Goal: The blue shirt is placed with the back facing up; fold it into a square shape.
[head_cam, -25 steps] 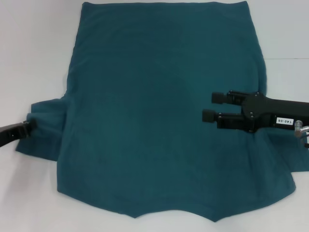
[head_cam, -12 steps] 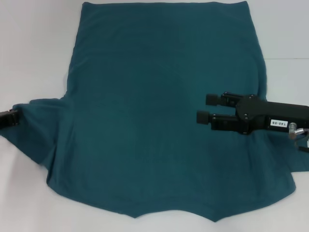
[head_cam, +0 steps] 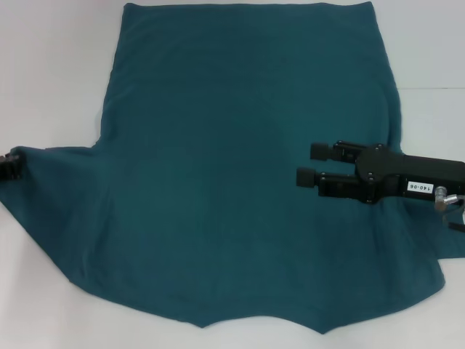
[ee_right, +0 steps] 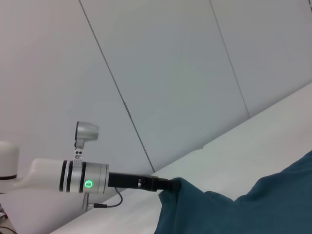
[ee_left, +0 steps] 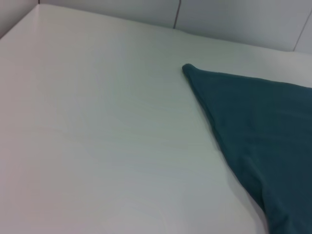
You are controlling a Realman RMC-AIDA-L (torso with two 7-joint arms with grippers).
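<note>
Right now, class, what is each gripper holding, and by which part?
The left gripper grips the blue shirt by the tip of its left sleeve, drawn out sideways. The right gripper hovers open above the shirt's right side, holding nothing.

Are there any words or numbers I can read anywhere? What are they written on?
"140-06": black print on a small white sticker on the black right arm, just behind the right tool, which hovers open over the plain dark teal-blue short-sleeved shirt; seen from the head view it reads upside down.
The shirt itself has no print, and nothing else shows any writing.
</note>
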